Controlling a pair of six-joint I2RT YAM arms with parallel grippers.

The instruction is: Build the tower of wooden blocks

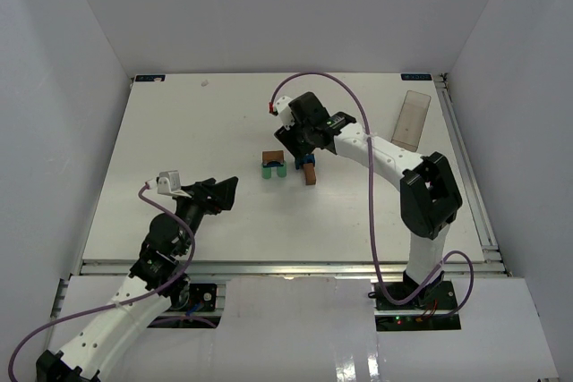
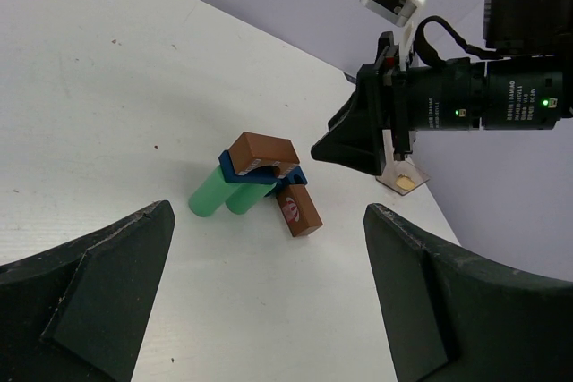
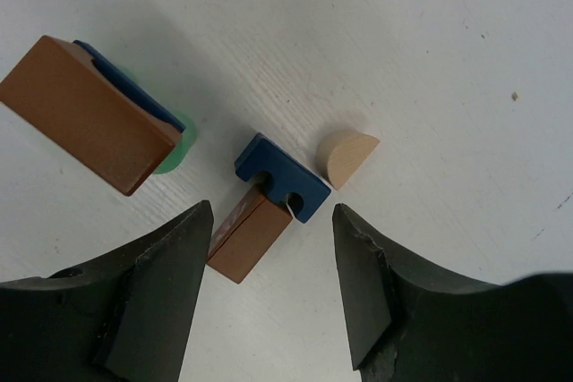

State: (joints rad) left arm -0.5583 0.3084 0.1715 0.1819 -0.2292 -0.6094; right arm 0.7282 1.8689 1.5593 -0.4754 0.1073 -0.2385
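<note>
A brown arch (image 1: 272,158) rests on a blue piece (image 2: 261,175) lying across two green cylinders (image 1: 273,174) mid-table. The stack also shows in the right wrist view (image 3: 85,112). Just right of it lie a notched blue piece (image 3: 282,176), a brown brick (image 3: 249,237) and a tan half-round (image 3: 347,157). My right gripper (image 1: 300,151) hovers open above these loose pieces, one finger on each side of the blue piece and brick. My left gripper (image 1: 224,192) is open and empty, left of the stack and facing it, with the brick (image 2: 299,210) beyond its fingers.
A clear rectangular plastic box (image 1: 412,120) lies at the back right near the table's edge. White walls enclose the table on three sides. The right arm's purple cable (image 1: 367,194) loops over the table's right half.
</note>
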